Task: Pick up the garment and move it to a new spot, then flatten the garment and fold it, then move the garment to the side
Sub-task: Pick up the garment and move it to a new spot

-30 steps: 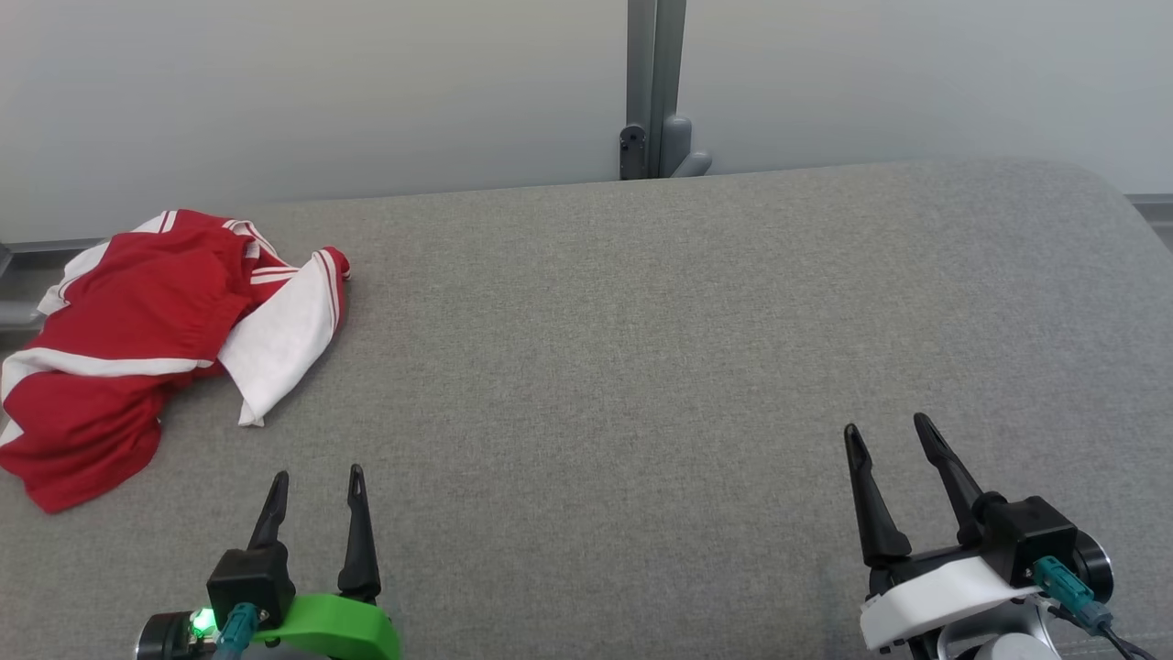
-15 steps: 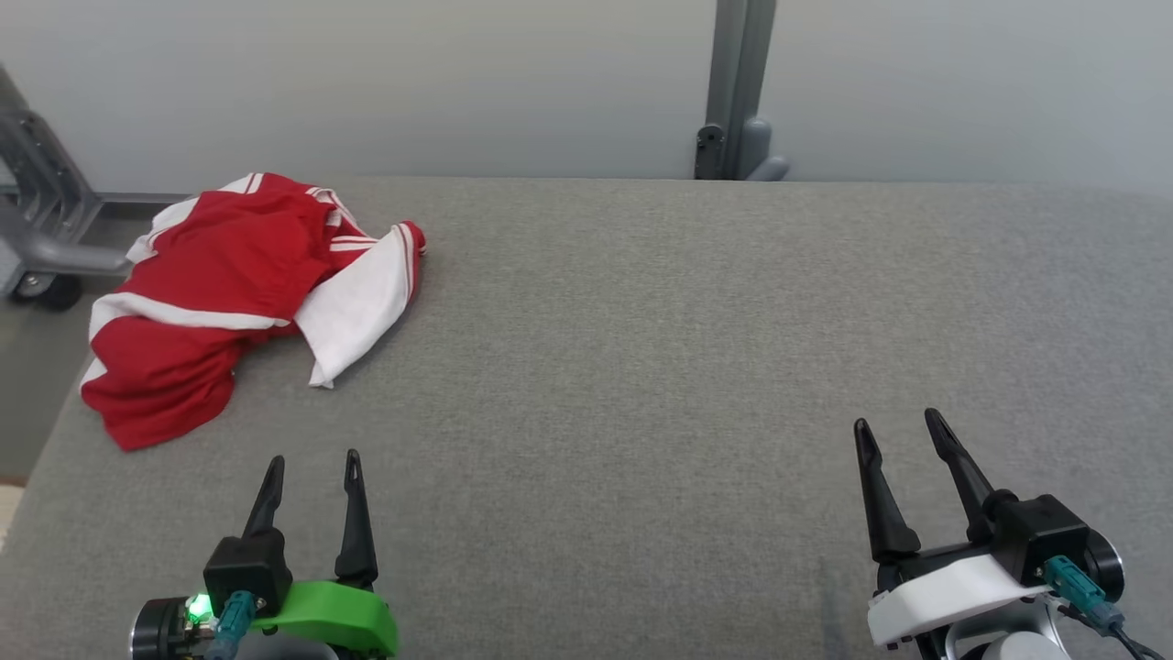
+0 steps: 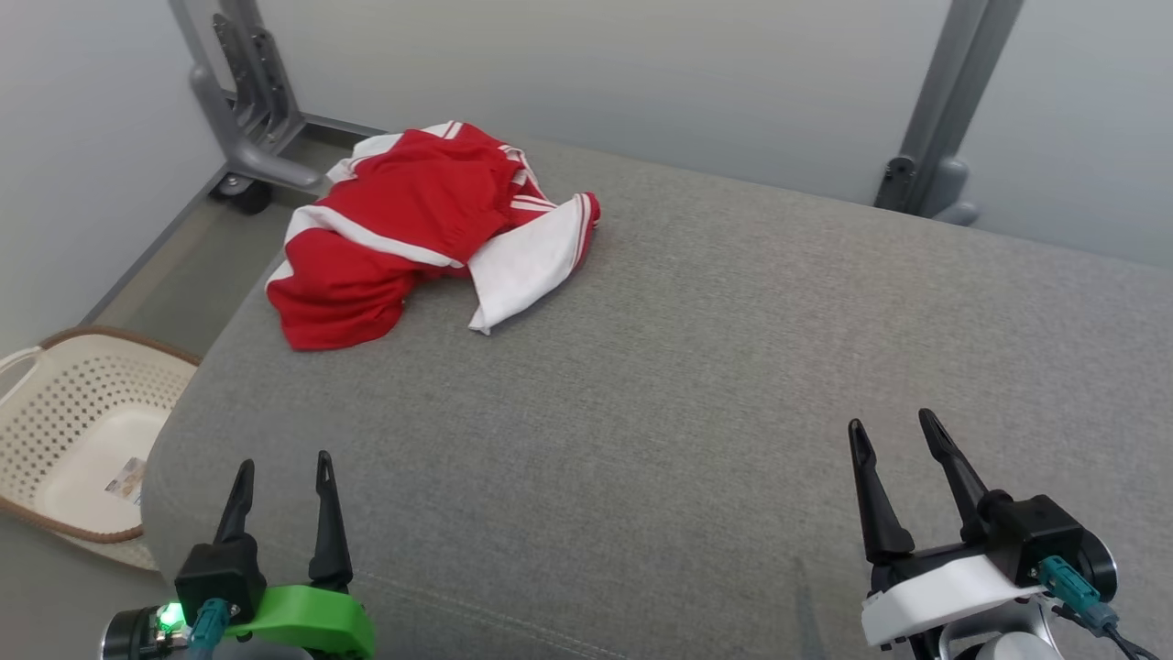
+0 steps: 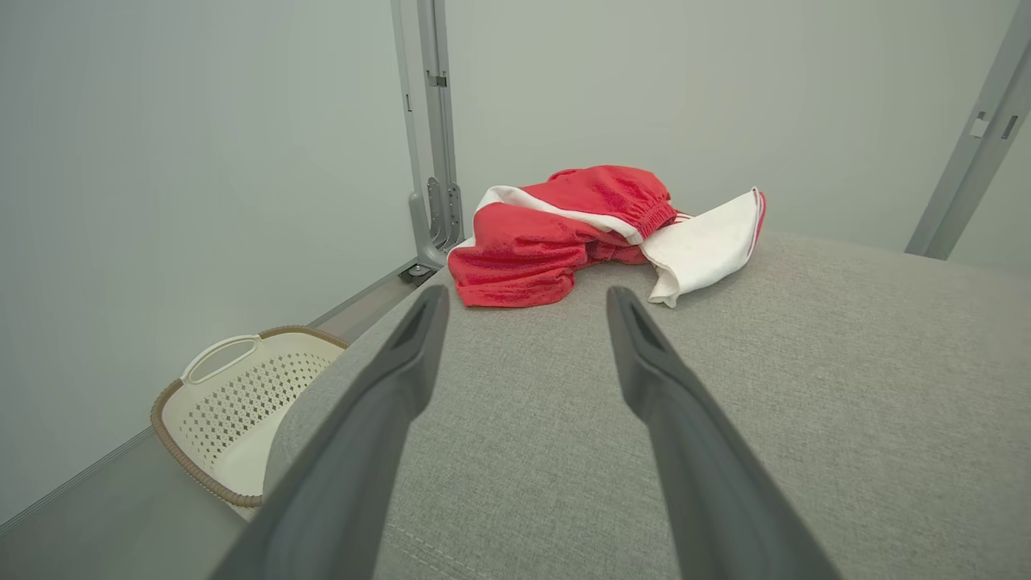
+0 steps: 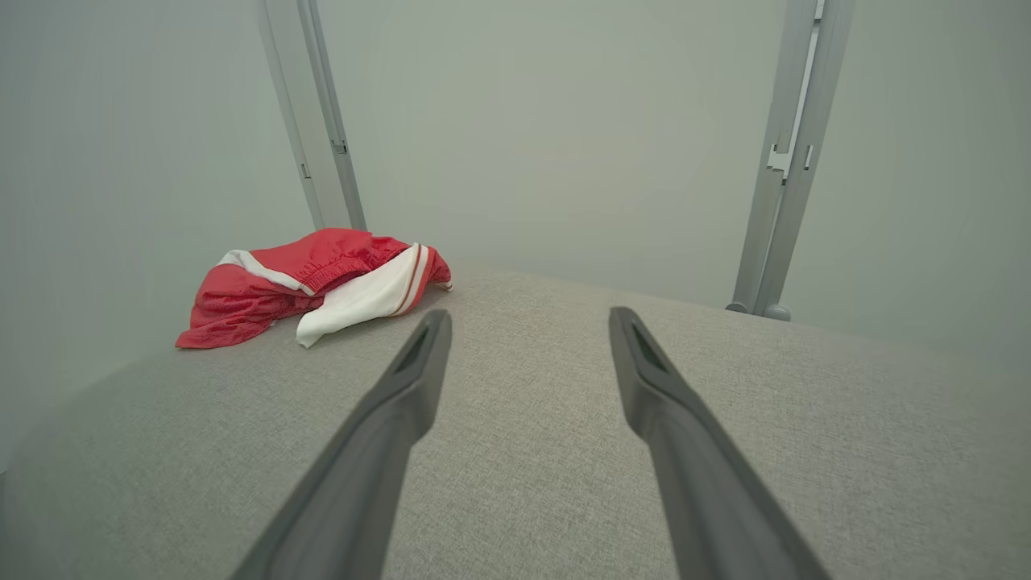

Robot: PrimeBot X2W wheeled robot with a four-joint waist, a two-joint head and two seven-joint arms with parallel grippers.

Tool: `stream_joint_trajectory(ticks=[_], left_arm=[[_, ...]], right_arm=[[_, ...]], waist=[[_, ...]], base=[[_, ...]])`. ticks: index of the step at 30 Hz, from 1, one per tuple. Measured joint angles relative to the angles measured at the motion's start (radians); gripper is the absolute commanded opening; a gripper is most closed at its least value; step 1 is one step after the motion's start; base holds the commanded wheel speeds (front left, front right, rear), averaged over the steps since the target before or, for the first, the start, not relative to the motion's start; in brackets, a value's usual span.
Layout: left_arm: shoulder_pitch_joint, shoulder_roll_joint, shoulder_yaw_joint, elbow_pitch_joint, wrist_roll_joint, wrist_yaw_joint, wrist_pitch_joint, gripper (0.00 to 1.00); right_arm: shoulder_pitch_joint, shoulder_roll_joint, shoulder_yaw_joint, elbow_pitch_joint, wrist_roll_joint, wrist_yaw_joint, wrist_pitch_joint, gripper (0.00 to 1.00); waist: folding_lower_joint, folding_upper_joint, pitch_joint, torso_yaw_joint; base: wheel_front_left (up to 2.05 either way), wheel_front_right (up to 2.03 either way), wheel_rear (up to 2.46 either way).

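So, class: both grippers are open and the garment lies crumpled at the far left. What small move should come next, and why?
Probably reach the left gripper forward toward the garment. It is open, empty and nearer than the right gripper, and the garment lies bunched and untouched at the far left corner of the cushion.

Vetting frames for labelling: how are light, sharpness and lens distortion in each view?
Head view: soft even light, no glare; crumpled red-and-white fabric garment sharp on the grey upholstered surface. Left wrist view: wide-angle stretch, grey metal posts splay; left end effector soft. Right wrist view: same, right end effector soft, shadows faint.
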Motion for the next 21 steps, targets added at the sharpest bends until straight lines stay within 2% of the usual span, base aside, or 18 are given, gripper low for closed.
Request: stream_joint_trajectory(ticks=[9,21], left_arm=[[0.027,0.002,0.047,-0.042,-0.002,0.009,0.000,1.00],[0.029,0.005,0.052,-0.059,0.008,0.002,0.000,1.00]], right_arm=[[-0.035,0.001,0.044,0.015,-0.002,0.000,0.000,1.00],[-0.034,0.000,0.029,0.014,-0.003,0.000,0.000,1.00]], waist=[[0.0000,0.0000,0.011,0.099],[0.0000,0.0000,0.035,0.119]], base=[[0.00,0.00,0.00],[0.00,0.00,0.00]])
